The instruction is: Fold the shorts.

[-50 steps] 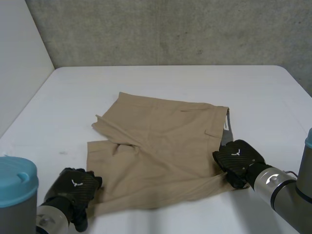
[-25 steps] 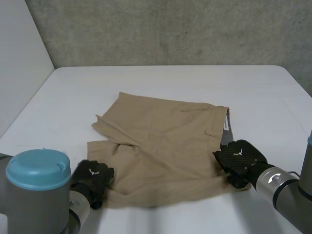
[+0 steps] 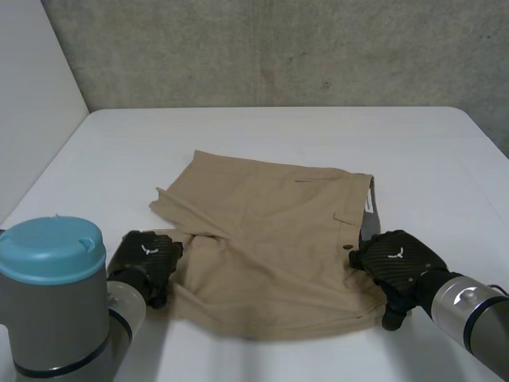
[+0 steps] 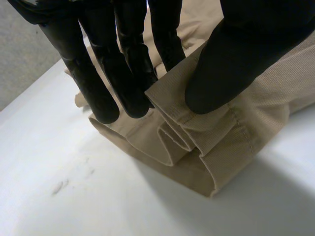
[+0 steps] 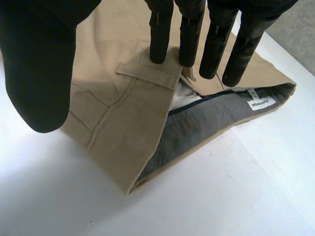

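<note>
Head view on record: where is the garment? (Inspector)

The tan twill shorts (image 3: 270, 239) lie spread over the middle of the white desk (image 3: 278, 135), somewhat nearer its near edge than its far one. The waistband faces the desk's right edge, and the legs, one of them rumpled, face the left. (Assistant)

State of the hands? (Inspector)

The left hand (image 3: 147, 259) is at the leg hem, at the near-left corner of the shorts. In the left wrist view its thumb (image 4: 231, 64) presses a bunched hem fold (image 4: 216, 142) against the fingers (image 4: 128, 78), a closed pinch on the cloth. The right hand (image 3: 398, 259) is at the near end of the waistband. In the right wrist view its fingers (image 5: 189, 34) are straight, with their tips on the cloth by a small sewn tab (image 5: 147, 73). Its thumb (image 5: 42, 73) stands apart and clamps nothing that I can see, so that hand is spread and not gripping. The grey waistband lining (image 5: 211, 128) shows beside it. (Assistant)

Handling assessment? (Inspector)

I judge the shorts light, soft and limp. They will likely sag between two holds and wrinkle if dragged. They are not fragile, and twill should not slip from a firm pinch. The stitched hem and the waistband look the firmest parts, so the two near corners are the best holds, taken through all layers. One risk is that the left pinch has gathered several pleats, which could carry a crease into the fold. (Assistant)
</note>
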`<state>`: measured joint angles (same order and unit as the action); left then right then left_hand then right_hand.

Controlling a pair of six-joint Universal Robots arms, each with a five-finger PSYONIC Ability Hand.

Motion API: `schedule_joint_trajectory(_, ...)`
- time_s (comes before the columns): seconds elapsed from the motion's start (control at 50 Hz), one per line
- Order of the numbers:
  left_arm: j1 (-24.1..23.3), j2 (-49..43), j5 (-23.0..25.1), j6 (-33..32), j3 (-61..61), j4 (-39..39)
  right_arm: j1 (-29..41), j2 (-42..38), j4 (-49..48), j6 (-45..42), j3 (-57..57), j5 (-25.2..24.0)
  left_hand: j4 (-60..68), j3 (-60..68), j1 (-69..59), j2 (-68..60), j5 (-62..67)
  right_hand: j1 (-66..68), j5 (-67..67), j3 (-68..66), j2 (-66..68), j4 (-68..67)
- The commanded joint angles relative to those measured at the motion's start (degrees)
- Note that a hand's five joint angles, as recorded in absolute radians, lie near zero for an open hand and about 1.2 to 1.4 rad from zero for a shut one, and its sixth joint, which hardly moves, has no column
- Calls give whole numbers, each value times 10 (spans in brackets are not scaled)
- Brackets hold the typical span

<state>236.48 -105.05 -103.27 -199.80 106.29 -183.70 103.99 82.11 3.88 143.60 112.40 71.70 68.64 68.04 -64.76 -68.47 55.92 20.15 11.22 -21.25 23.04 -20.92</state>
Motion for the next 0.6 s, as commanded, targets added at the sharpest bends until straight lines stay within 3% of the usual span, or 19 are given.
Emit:
schedule_joint_trajectory(0.02,23,-1,1,0,-22,0,3,-18,-60,-10,14,0,114,120,-152,-115,141,86,75,-75,57,-78)
schedule_joint_trajectory(0.26,39,-2,0,1,-43,2,8,-64,-79,-33,21,5,114,120,-152,-115,141,118,107,-107,89,-110)
schedule_joint_trajectory(0.34,39,-2,-1,2,-46,2,7,-68,-92,-33,19,8,114,120,-152,-115,141,298,287,-287,269,-290)
schedule_joint_trajectory(0.4,39,-1,-1,2,-48,2,3,-68,-98,-34,14,10,114,120,-152,-115,141,596,586,-585,567,-589)
schedule_joint_trajectory(0.5,34,2,0,-2,-42,5,0,-49,-92,-45,9,17,114,120,-152,-115,141,599,588,-587,570,-591)
schedule_joint_trajectory(0.6,14,26,3,-10,-20,43,-1,49,-42,-82,5,24,114,120,-152,-115,141,599,588,-587,570,-591)
